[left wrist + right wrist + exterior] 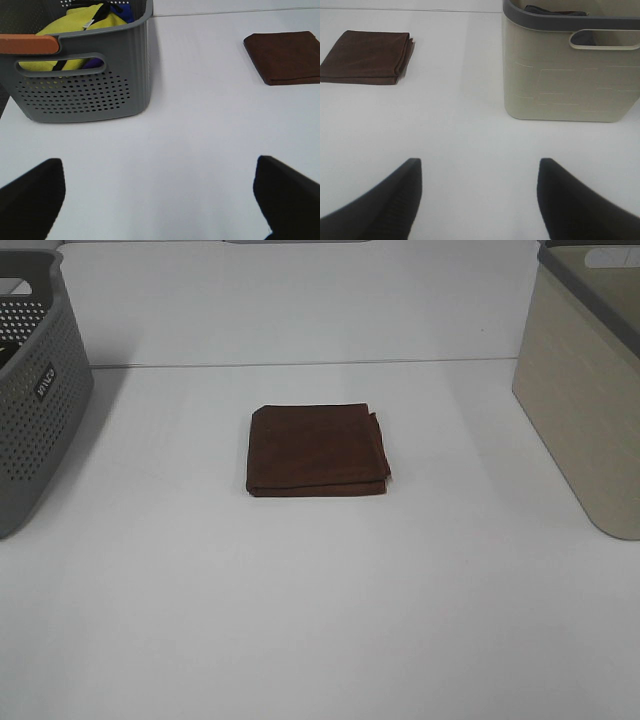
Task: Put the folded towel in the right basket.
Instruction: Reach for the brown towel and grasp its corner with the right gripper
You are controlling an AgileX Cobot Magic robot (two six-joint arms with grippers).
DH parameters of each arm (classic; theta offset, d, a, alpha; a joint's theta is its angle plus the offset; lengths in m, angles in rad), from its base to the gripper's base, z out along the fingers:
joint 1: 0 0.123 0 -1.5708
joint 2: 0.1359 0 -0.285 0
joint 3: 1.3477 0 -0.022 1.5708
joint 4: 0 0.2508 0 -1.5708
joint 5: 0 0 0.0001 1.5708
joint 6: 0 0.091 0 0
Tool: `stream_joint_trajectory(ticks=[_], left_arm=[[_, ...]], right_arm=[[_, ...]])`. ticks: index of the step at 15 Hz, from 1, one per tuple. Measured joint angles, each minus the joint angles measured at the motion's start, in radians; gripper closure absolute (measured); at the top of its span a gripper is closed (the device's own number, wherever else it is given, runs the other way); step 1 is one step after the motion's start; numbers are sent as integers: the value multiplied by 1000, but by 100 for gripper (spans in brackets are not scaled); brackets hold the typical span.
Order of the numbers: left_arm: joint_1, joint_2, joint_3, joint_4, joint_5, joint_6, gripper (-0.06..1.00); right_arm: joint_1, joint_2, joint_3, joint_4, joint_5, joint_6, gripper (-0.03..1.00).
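Note:
A folded brown towel (317,451) lies flat in the middle of the white table. It also shows in the left wrist view (285,56) and in the right wrist view (366,56). The right basket (590,390) is beige with a grey rim and stands at the table's right edge; it shows in the right wrist view (570,75) with dark cloth inside. My left gripper (160,200) is open and empty, well away from the towel. My right gripper (477,200) is open and empty, short of the towel and the basket. Neither gripper shows in the exterior high view.
A grey perforated basket (35,390) stands at the table's left edge; the left wrist view shows it (85,85) holding yellow and blue cloth, with an orange strip on its rim. The table's back edge meets a white wall.

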State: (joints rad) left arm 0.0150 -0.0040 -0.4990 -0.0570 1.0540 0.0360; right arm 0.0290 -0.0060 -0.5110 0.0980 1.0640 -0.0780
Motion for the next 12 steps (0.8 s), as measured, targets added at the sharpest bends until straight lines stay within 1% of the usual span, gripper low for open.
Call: stream_joint_trajectory(ticks=[12], left_arm=[[0,0,0,0,0,0,-2]], right_arm=[[0,0,0,0,0,0,33]])
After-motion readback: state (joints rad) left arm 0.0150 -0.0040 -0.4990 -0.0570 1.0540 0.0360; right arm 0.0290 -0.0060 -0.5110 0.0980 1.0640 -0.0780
